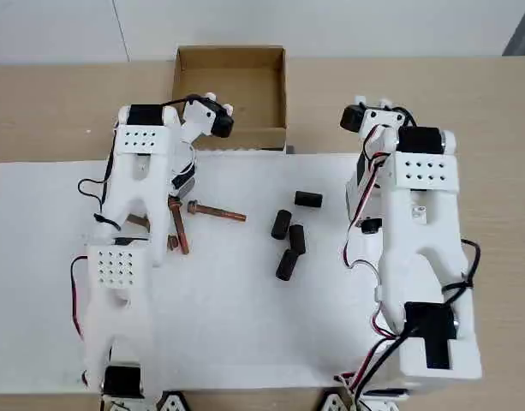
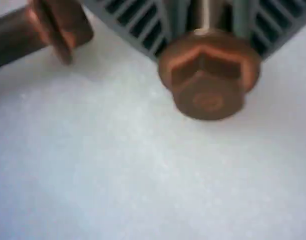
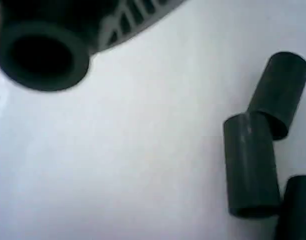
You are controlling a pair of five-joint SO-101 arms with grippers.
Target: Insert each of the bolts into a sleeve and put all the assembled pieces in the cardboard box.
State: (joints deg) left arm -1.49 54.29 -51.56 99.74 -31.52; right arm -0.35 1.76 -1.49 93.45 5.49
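Bolt (image 2: pixel 207 80) sits pinched in the left gripper (image 1: pixel 175 210), left of centre in the high view, its hexagonal head turned toward the wrist camera. Held that way, the shank probably points outward, free to enter a sleeve. Second bolt (image 1: pixel 216 211) lies loose just to its right on the white mat (image 1: pixel 245 325), likely waiting its turn. Cardboard box (image 1: pixel 230 90) stands at the upper middle of the frame, past the mat's far edge (no assembled piece has reached it yet, by the look of things). Four loose sleeves (image 1: pixel 296 238) lie clustered at centre, between the two arms and seemingly within reach of either. Toward the right, the right gripper (image 1: pixel 370 225) is closed around one sleeve (image 3: pixel 40 55), whose open bore faces its wrist camera. That hold appears meant to present the hole to the bolt. No brand, label or legible writing shows on any of it.
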